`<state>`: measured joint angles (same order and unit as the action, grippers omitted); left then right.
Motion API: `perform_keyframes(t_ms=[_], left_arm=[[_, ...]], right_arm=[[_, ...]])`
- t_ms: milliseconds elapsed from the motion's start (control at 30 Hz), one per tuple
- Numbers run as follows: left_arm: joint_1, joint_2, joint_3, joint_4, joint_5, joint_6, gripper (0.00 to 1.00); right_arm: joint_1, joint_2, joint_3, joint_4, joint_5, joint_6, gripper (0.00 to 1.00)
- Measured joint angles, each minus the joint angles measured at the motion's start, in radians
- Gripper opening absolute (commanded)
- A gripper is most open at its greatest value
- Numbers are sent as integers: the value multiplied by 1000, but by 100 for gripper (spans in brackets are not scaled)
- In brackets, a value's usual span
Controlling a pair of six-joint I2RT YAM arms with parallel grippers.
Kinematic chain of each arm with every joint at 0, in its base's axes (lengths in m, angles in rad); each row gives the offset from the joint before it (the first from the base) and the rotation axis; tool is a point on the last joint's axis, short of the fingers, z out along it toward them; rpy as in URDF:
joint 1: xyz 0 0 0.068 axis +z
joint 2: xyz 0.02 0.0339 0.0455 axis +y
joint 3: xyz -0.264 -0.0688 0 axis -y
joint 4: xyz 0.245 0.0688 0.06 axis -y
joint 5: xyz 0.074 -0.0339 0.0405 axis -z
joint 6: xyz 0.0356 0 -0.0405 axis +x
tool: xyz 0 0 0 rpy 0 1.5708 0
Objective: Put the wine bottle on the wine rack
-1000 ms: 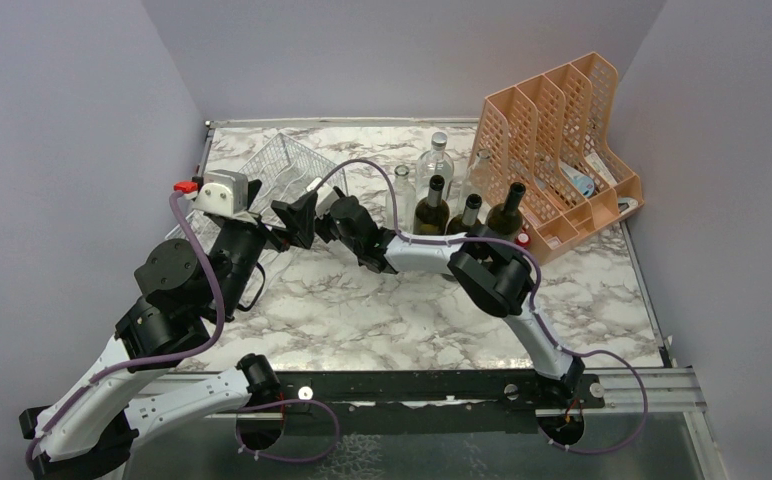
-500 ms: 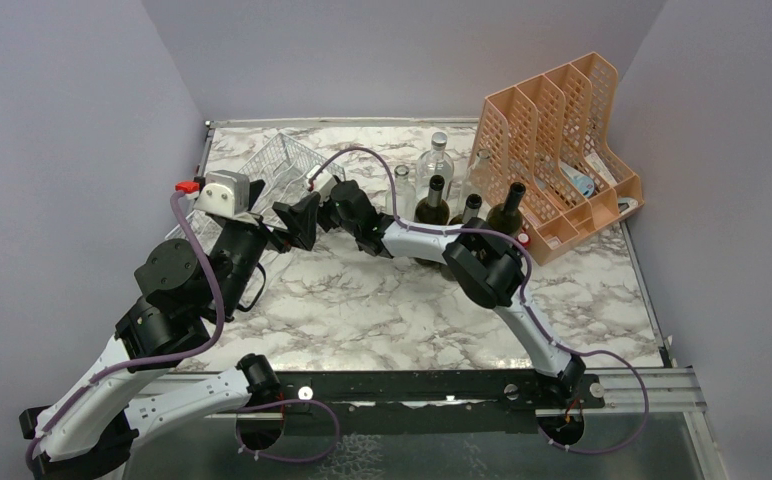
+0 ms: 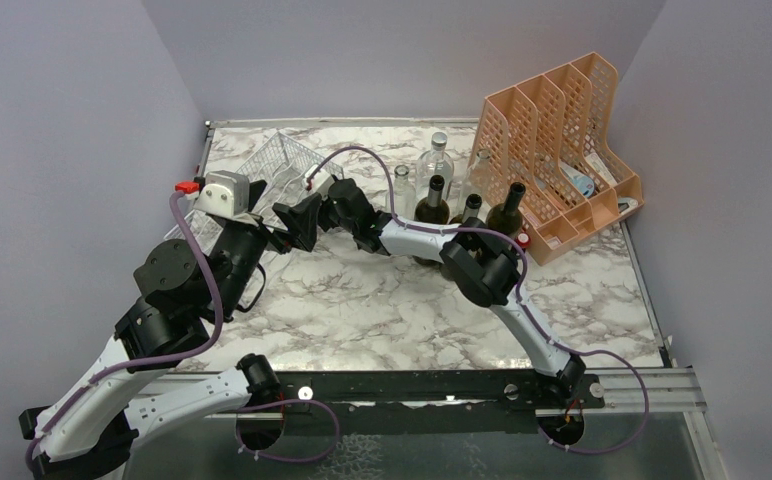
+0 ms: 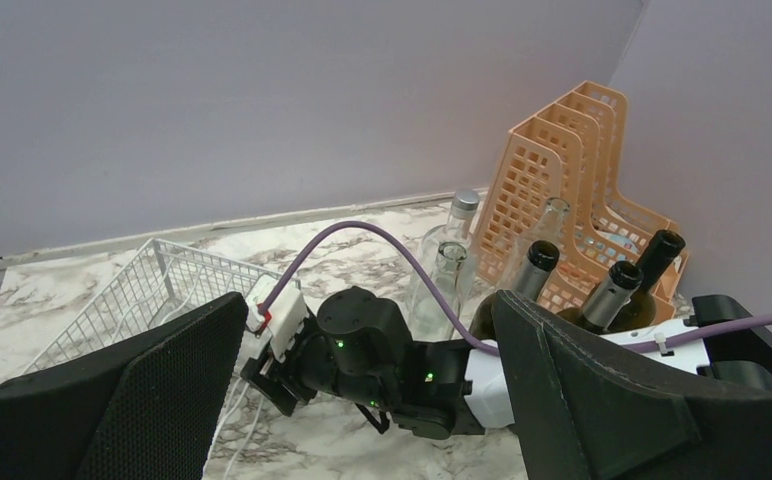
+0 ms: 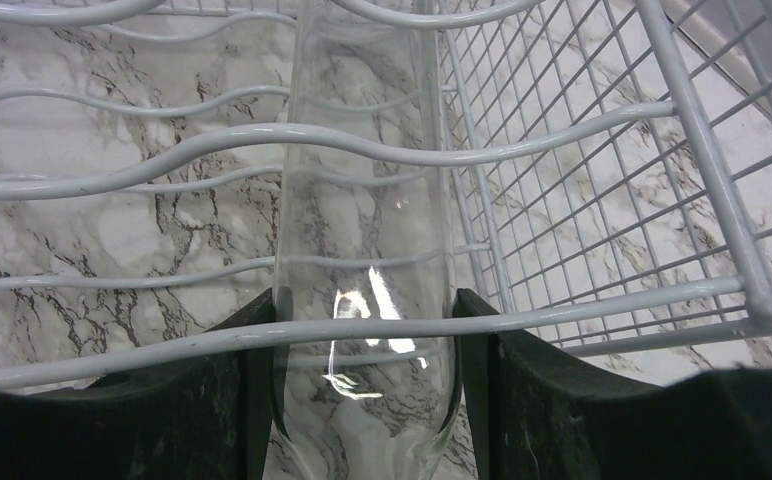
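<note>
The white wire wine rack (image 3: pixel 284 163) lies tilted at the back left of the table, and also shows in the left wrist view (image 4: pixel 142 290). In the right wrist view its wavy wires (image 5: pixel 162 150) cross in front of a clear glass wine bottle (image 5: pixel 362 230), which reaches into the rack. My right gripper (image 5: pixel 362 298) is shut on the bottle, one finger against each side. From above, the right gripper (image 3: pixel 312 205) sits at the rack's near edge; the bottle is hard to make out there. My left gripper (image 4: pixel 367 300) stands wide open and holds nothing, high up in front of the rack (image 3: pixel 272 228).
Three dark bottles (image 3: pixel 432 205) and a tall clear bottle (image 3: pixel 435 158) stand at the back middle, behind the right forearm. A peach-orange perforated file holder (image 3: pixel 557 130) fills the back right corner. The right gripper is low at the rack, the left one much higher. Grey walls enclose the table.
The right arm has pushed left and away, carrying the bottle further into the rack. The left arm has stayed where it was.
</note>
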<state>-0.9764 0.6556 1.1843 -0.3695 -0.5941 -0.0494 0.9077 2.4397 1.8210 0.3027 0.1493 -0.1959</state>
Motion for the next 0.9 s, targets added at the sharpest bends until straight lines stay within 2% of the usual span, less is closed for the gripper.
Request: perform_keyframes(t_ms=[267,733,900], left_arm=[[0,0,0,-5,3,0,99],[0,-5,0,-22,8,0,99],[0,-5,0,-22,11,0,99]], right_arm=[[0,-14,-23,22,11,19,83],[1,-187,-187,76,10,47,84],[1,-226,-234,69,14,55,81]])
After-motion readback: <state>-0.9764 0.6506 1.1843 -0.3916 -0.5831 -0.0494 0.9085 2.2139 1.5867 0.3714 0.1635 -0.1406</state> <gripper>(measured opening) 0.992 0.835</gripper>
